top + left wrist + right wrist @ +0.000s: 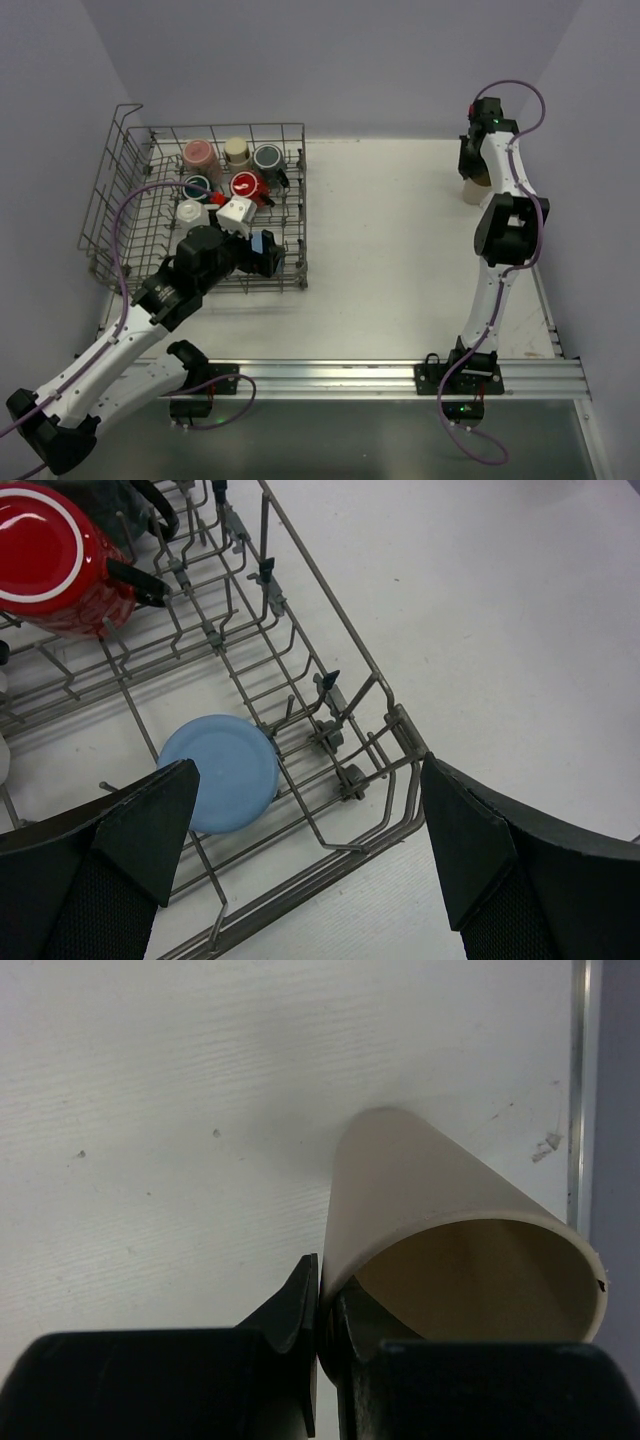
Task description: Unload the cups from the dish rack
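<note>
So the right gripper [322, 1285] is pinching the wall of a cream cup [430, 1210] right at its rim, one finger inside and one outside. White table [150, 1110] underneath, metal rail [578, 1090] along the right edge.

- Light blue cup [225, 765]: lower-left part behind my left jaws; sides out of sight.
- Red mug [50, 555]: clipped by the left wrist view's left edge.
- Dark mug [100, 492] behind it: only a sliver and handle inside the top edge.
- Cream cup [420, 1190]: near rim hidden behind my right jaws; from above, mostly under my right wrist [490, 140].
- White cup [192, 212]: near side covered by my left arm [120, 335].
</note>
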`<move>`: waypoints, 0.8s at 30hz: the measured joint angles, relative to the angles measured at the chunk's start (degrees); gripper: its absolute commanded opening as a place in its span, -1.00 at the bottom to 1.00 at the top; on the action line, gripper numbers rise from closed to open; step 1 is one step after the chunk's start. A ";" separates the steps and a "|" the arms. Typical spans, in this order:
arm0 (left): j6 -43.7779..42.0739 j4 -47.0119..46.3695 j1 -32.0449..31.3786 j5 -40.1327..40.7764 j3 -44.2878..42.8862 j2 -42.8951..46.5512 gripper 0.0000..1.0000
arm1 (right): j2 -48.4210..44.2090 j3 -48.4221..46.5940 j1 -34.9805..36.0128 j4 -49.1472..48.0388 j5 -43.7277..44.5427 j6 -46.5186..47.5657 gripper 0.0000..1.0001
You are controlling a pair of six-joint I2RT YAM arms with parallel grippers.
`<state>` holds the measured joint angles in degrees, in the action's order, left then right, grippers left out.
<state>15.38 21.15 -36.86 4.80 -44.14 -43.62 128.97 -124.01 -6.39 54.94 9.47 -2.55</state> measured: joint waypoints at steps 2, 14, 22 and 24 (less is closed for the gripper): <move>0.00 0.02 0.00 0.52 0.00 -0.63 1.00 | 0.85 -0.07 0.00 0.04 -1.16 0.20 -1.00; 0.02 0.46 0.20 2.67 0.00 -3.58 1.00 | 0.90 0.74 0.00 -1.70 -4.59 0.09 0.02; 0.13 1.33 0.46 3.58 -1.33 -7.96 1.00 | -2.60 2.78 0.00 -4.15 -4.81 -0.94 0.74; 0.39 1.75 0.46 3.91 -2.08 -8.72 1.00 | -5.07 2.93 0.02 -5.01 -5.57 -1.84 0.89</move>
<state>15.77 22.90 -36.40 8.71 -46.22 -52.34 123.90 -121.08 -6.37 49.93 3.90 -4.38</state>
